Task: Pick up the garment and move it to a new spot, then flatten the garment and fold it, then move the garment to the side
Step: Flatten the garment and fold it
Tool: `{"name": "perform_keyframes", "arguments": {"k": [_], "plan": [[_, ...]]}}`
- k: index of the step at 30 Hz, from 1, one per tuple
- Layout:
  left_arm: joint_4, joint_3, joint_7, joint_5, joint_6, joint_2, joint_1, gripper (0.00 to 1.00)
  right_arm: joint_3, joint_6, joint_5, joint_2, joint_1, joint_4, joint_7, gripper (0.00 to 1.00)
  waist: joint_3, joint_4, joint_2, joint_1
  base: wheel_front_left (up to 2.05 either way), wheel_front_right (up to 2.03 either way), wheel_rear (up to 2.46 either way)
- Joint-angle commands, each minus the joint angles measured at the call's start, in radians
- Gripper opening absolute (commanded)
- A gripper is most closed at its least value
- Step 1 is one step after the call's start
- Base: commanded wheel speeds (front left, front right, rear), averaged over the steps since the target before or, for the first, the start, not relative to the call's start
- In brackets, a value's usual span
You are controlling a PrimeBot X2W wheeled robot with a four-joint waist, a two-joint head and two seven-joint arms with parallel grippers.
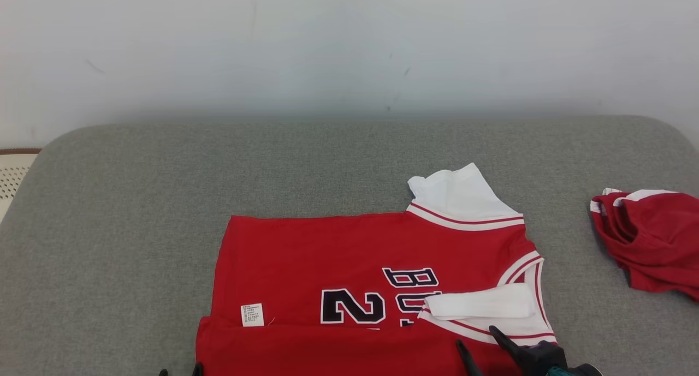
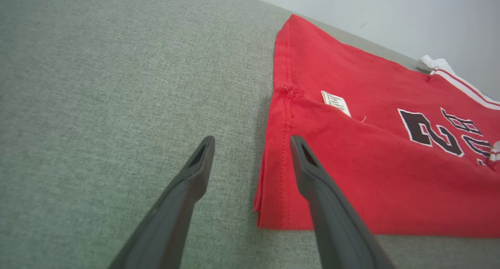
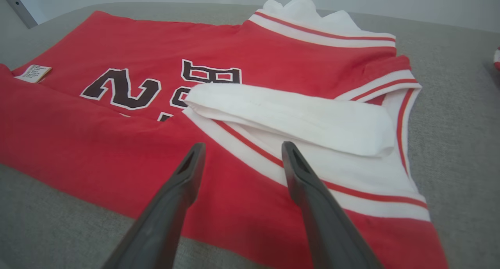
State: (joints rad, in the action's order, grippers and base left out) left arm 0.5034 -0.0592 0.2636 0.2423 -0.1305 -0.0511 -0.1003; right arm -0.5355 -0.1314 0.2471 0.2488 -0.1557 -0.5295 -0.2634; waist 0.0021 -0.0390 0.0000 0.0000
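Head view first: the garment (image 1: 371, 267), a red jersey with white sleeves, lies on the grey cushion (image 1: 136, 228) at the near edge, a little to my right of centre; its hem points to my left and its neck to my right; the near side is folded over onto the body, and a small white care label (image 1: 252, 315) sits just at that fold; one white sleeve (image 1: 480, 302) lies doubled across the chest, covering part of the dark lettering; the other sleeve (image 1: 458, 193) sticks out on the far side. A second red garment (image 1: 650, 239) lies bunched well apart at the right edge of the cushion. The right gripper (image 1: 480, 343) shows at the bottom over the jersey's near armhole, fingers parted; of the left gripper (image 1: 180, 371) I get just the two tips at the bottom edge by the hem corner.

Left wrist view: the fingers (image 2: 195, 171) stand spread wide; one is over bare cushion, the other over the stitched hem of the jersey, with the cloth's edge running between them; I cannot tell whether either touches.

Right wrist view: the fingers (image 3: 183, 175) are spread just as wide and grip no cloth; one is over the red folded-over panel, the other over the white and red armhole trim, just short of the doubled sleeve.
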Motion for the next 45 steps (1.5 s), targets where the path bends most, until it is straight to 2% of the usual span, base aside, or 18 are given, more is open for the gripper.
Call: {"name": "perform_keyframes", "arguments": {"k": [1,18,20,21,22,26,29,30,31,32,43,44,45], "plan": [[-0.006,-0.001,0.001,-0.004,0.0,-0.001,0.013,1.0,-0.009,0.002,0.008,0.005,-0.015,-0.002,0.0,1.0,0.006,0.007,0.0,0.0,0.0,0.0,0.0],[-0.026,0.018,0.001,0.03,0.0,0.0,-0.006,1.0,0.008,0.002,-0.06,0.005,-0.111,-0.085,0.0,0.99,0.038,0.038,0.0,0.0,0.0,0.0,0.0],[-0.028,0.017,0.001,0.03,0.0,0.0,-0.008,1.0,0.009,0.002,-0.066,0.004,-0.124,-0.094,0.0,0.85,0.041,0.039,0.0,0.0,0.0,0.0,0.0],[-0.029,0.017,0.001,0.031,0.0,0.0,-0.01,1.0,0.009,0.002,-0.067,0.004,-0.129,-0.1,0.0,0.62,0.043,0.039,0.0,0.0,0.0,0.0,0.0],[-0.03,0.016,0.001,0.032,0.0,0.0,-0.012,1.0,0.01,0.002,-0.072,0.005,-0.132,-0.108,0.0,0.47,0.045,0.039,0.0,0.0,0.0,0.0,0.0],[-0.033,0.016,0.001,0.035,0.0,-0.001,-0.019,1.0,0.013,0.002,-0.079,0.004,-0.156,-0.129,0.0,0.4,0.053,0.042,0.0,0.0,0.0,0.0,0.0],[-0.032,0.017,0.001,0.04,0.0,0.0,-0.022,1.0,0.017,0.002,-0.083,0.005,-0.167,-0.14,0.0,0.22,0.058,0.045,0.0,0.0,0.0,0.0,0.0],[-0.032,0.017,0.001,0.04,0.0,0.0,-0.022,1.0,0.018,0.002,-0.082,0.005,-0.169,-0.144,0.0,0.1,0.059,0.046,0.0,0.0,0.0,0.0,0.0],[-0.032,0.017,0.001,0.04,0.0,0.0,-0.022,1.0,0.018,0.002,-0.082,0.005,-0.169,-0.144,0.0,0.1,0.059,0.046,0.0,0.0,0.0,0.0,0.0],[-0.031,0.018,0.001,0.04,0.0,0.0,-0.022,1.0,0.02,0.002,-0.082,0.005,-0.173,-0.147,0.0,0.0,0.061,0.046,0.0,0.0,0.0,0.0,0.0],[-0.038,0.016,0.001,0.029,0.0,0.0,-0.025,1.0,0.058,0.002,-0.073,0.002,-0.206,-0.124,0.0,0.0,0.067,0.043,0.0,0.0,0.0,0.0,0.0],[-0.038,0.018,0.001,0.028,0.0,0.0,-0.026,1.0,0.06,0.002,-0.07,-0.002,-0.202,-0.118,0.0,0.08,0.066,0.043,0.0,0.0,0.0,0.0,0.0],[-0.038,0.021,0.001,0.028,0.0,0.0,-0.026,1.0,0.06,0.002,-0.071,-0.005,-0.198,-0.112,0.0,0.47,0.064,0.043,0.0,0.0,0.0,0.0,0.0]]}}
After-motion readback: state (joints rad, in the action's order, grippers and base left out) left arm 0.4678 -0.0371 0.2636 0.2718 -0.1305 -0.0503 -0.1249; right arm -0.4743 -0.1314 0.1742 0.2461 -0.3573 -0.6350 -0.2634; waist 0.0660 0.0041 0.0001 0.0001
